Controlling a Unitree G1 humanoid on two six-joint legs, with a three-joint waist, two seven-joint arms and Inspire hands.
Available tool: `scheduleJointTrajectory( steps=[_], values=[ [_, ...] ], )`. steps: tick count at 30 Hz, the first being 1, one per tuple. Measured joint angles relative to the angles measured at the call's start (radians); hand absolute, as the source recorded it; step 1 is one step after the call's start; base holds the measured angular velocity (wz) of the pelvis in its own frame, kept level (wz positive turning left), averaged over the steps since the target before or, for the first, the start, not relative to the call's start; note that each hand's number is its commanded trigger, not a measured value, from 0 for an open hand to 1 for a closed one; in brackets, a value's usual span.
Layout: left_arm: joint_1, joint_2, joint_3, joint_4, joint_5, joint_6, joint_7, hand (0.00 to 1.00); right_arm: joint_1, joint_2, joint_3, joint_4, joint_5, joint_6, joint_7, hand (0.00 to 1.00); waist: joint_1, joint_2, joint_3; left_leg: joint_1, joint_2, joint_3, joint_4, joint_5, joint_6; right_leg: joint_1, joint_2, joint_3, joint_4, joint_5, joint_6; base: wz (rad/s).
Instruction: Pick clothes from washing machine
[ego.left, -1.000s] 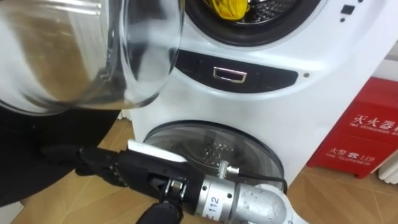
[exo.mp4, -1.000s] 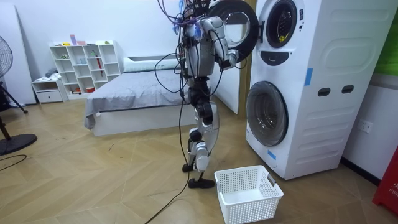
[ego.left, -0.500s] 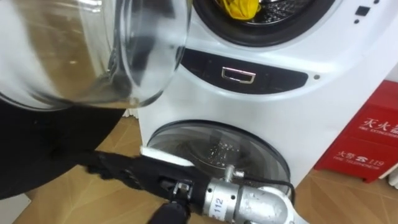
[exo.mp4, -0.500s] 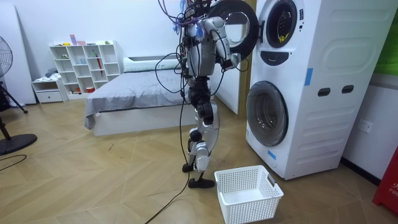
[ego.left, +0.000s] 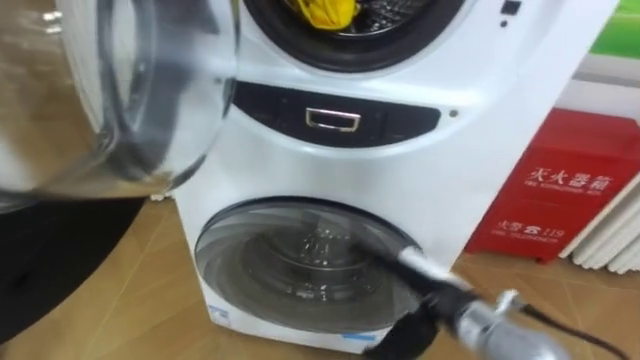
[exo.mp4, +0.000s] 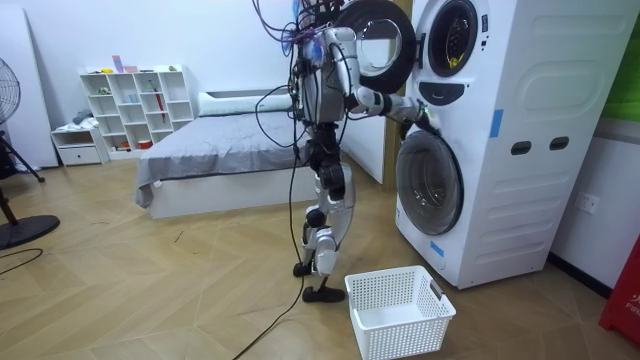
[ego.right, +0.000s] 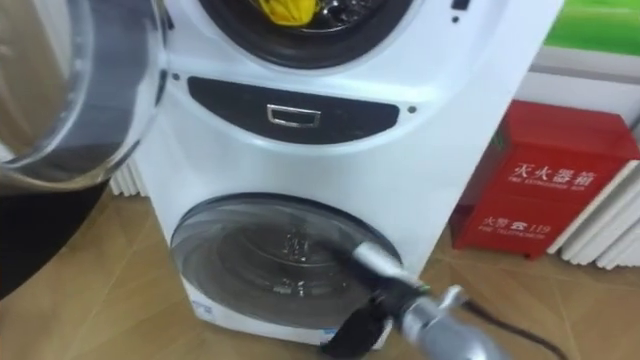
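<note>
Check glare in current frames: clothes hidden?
Left eye view: open door glass reflects the room, left of the upper drum; yellow clothes unobscured. Right eye view: pale highlights on the lower door, its inside visible. Room view: even light, no glare on the washing machine.

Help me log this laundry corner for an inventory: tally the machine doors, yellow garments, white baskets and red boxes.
Machine doors: 2, open upper door and shut lower door
Yellow garments: 1
White baskets: 1
Red boxes: 1
Total: 5
</note>
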Motion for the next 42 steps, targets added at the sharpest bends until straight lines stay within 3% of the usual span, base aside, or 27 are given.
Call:
scheduleJointTrajectory(
  steps=[2,7,10,13,16,18,22,28,33,42],
  values=[
    [0.0,-0.003,0.011,0.0,-0.032,0.0,0.012,0.0,0.0,0.019,-0.036,-0.027,-0.014,0.005,-0.05,0.0,-0.012,0.0,0.0002,0.005,0.003,0.008,-0.001,0.0,0.0,-0.003,0.002,0.007,0.008,0.0,0.0,-0.14],
    [0.012,-0.007,0.012,0.001,-0.036,-0.001,0.035,0.0,-0.002,0.023,-0.067,-0.159,0.043,0.017,-0.133,0.0,-0.022,0.005,0.001,0.014,0.005,0.033,-0.006,0.0,0.0,-0.004,0.004,0.022,0.011,0.0,0.0,-0.1],
    [0.035,-0.009,0.019,-0.015,-0.028,-0.01,0.038,0.0,-0.007,0.035,-0.124,-0.238,0.184,0.013,-0.156,0.0,-0.024,0.017,0.0028,0.018,0.006,0.034,-0.006,-0.001,0.001,-0.002,0.002,0.024,0.013,0.0,0.0,0.0],
    [0.054,-0.01,0.028,-0.015,-0.029,-0.017,0.048,0.0,-0.008,0.038,-0.142,-0.275,0.323,-0.015,-0.175,0.0,-0.03,0.029,0.005,0.028,0.008,0.034,-0.006,-0.002,0.004,0.01,0.002,0.024,0.012,0.001,0.001,0.0],
    [0.065,-0.013,0.028,0.001,-0.029,-0.017,0.066,0.0,-0.008,0.038,-0.137,-0.276,0.43,-0.025,-0.177,0.0,-0.031,0.039,-0.0002,0.032,0.005,0.037,-0.004,-0.007,0.009,0.014,0.004,0.024,0.009,0.0,0.001,0.0],
    [0.069,-0.017,0.028,0.002,-0.023,-0.016,0.075,0.0,-0.008,0.038,-0.135,-0.276,0.5,-0.026,-0.176,0.0,-0.027,0.045,0.0005,0.03,0.004,0.036,-0.004,-0.006,0.009,0.012,0.004,0.025,0.008,0.0,0.002,0.0],
    [0.077,-0.017,0.03,-0.001,0.03,-0.016,0.077,0.0,-0.008,0.04,-0.134,-0.276,0.548,-0.026,-0.16,0.0,-0.022,0.044,-0.0012,0.028,0.003,0.036,-0.001,-0.006,0.009,0.011,0.004,0.026,0.009,0.0,0.003,0.0],
    [0.079,-0.017,0.032,-0.029,0.04,-0.017,0.077,0.0,-0.036,0.042,-0.126,-0.276,0.78,-0.038,-0.122,0.0,-0.012,0.045,-0.0051,0.03,0.004,0.037,0.001,-0.006,0.009,0.015,0.004,0.025,0.01,0.0,0.003,0.0],
    [0.08,-0.016,0.034,-0.031,0.059,-0.034,0.077,0.0,-0.066,0.041,-0.107,-0.28,0.795,-0.053,-0.118,0.0,-0.012,0.047,-0.0057,0.028,0.004,0.036,0.001,-0.006,0.009,0.015,0.004,0.022,0.009,0.0,0.003,0.0],
    [0.082,-0.015,0.028,-0.019,0.06,-0.033,0.077,0.0,-0.078,0.041,-0.06,-0.298,0.798,-0.061,-0.093,0.0,0.008,0.044,-0.0058,0.03,0.006,0.028,0.005,-0.007,0.009,0.018,0.003,0.016,0.012,0.0,0.003,0.01]
  ],
)
